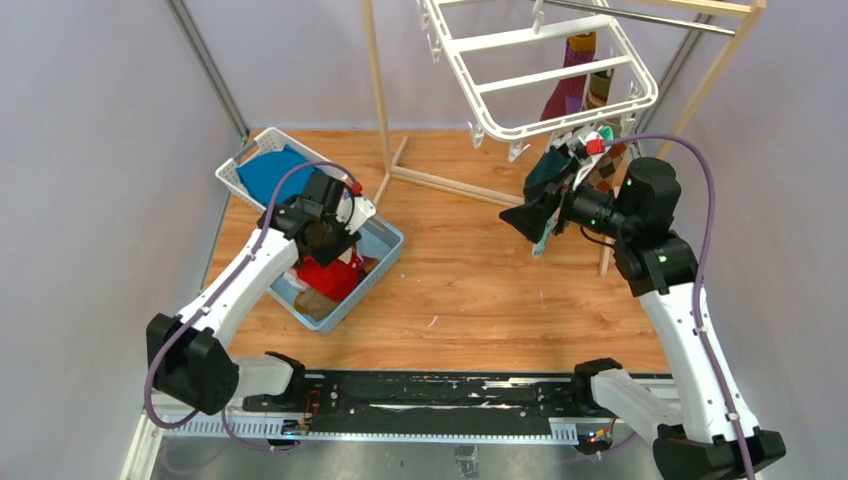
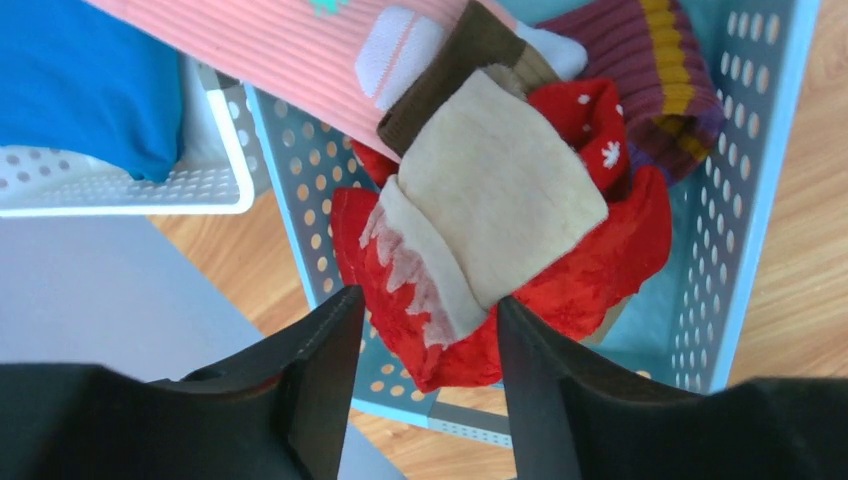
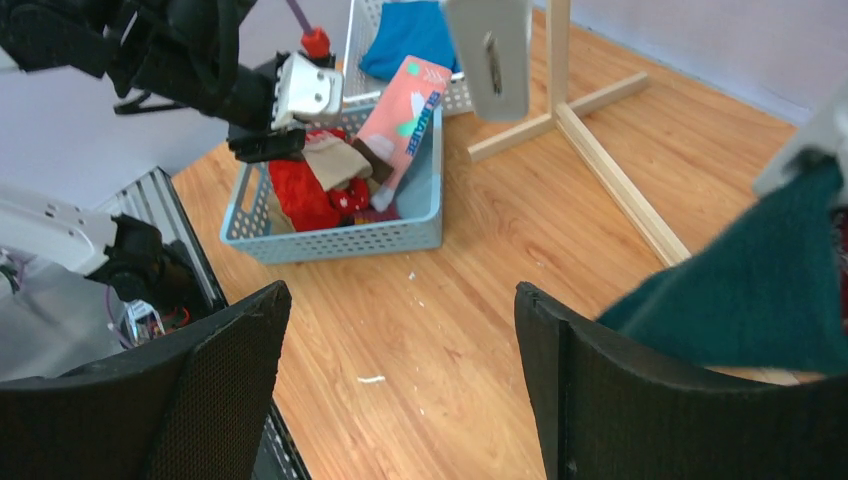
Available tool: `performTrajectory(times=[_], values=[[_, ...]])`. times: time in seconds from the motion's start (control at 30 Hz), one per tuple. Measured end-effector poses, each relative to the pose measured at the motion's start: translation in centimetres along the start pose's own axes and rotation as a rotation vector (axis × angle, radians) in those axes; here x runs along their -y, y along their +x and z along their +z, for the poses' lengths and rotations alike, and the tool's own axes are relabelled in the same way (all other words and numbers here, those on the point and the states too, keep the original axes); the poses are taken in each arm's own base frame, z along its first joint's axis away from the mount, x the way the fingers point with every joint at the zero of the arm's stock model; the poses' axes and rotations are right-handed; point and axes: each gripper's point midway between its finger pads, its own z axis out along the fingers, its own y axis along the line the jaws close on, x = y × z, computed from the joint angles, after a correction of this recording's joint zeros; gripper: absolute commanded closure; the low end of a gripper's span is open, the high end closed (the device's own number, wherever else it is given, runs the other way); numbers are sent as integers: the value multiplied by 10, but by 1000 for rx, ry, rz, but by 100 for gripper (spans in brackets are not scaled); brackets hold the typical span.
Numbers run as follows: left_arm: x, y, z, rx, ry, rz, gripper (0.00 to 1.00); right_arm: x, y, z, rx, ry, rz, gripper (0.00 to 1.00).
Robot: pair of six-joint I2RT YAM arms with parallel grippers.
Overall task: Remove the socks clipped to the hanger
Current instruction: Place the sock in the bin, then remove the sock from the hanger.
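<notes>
- The hanger (image 1: 548, 75) is smooth white plastic with a slight gloss.
- The table (image 1: 470, 280) is grained wood with a soft sheen.
- The rack (image 1: 378, 90) is pale bare wood; its rod (image 1: 640, 16) is grey metal.
- The basket (image 2: 760, 150) is pale blue perforated plastic.
- The red sock (image 2: 600, 270) is fuzzy cloth; the teal sock (image 3: 760, 300) is matt knit.
- The right arm's fingers (image 3: 215, 385) are matt black with a mesh texture.

Setting: robot lab test cell. Wood-laminate bench (image 1: 470, 270) boxed in by plain grey panels (image 1: 100, 120) on metal posts (image 1: 205, 65) at the far corners. Two arms (image 1: 235, 290) bolted to a black rail (image 1: 430, 390) along the near edge, purple cables (image 1: 705, 200) exposed. White drying hanger (image 1: 555, 75) hangs on a bare wooden rack (image 1: 378, 80) towards the far right corner
</notes>
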Motion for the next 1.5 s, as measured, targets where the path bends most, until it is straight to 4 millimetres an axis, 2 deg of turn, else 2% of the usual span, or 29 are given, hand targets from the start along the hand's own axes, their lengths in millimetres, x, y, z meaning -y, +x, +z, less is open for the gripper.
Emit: performTrajectory(times=[0.13,0.2,0.27,0.3,0.33,0.37,0.5,0.53,0.6,0.7,0.9,0.97,1.07,1.27,1.5], values=[[-7,4,2,-23,-24,6,19,-4,15,-12,-62,15,-27,18],[-11,2,-1,-15,-34,5,5,-5,23,-16,-95,17,-44,18],[-17,-6,-9,20,-45,-1,0,-7,29,-22,-129,20,-59,18],[-21,-16,-17,62,-47,-12,0,-9,32,-26,-145,22,-71,18],[-27,-39,-38,171,-49,-30,0,-12,35,-34,-159,32,-95,18],[-27,-39,-38,171,-49,-30,1,-12,35,-34,-159,32,-95,18],[-19,-96,-84,434,26,-41,3,-12,28,-55,-142,115,-148,19],[-14,-108,-92,481,46,-28,3,-10,25,-59,-135,136,-156,19],[9,-139,-107,598,116,18,4,-7,16,-67,-113,184,-177,19],[42,-173,-124,737,225,60,7,0,2,-75,-85,251,-200,20],[110,-239,-157,969,381,151,12,20,-15,-67,-57,308,-204,21],[134,-257,-158,999,429,172,12,24,-17,-63,-54,307,-202,21],[154,-276,-151,1023,463,177,9,32,-16,-60,-59,317,-194,21],[163,-312,-139,1080,475,181,7,35,-15,-69,-43,348,-196,21],[175,-343,-119,1108,514,176,5,31,-20,-74,-11,338,-197,21]])
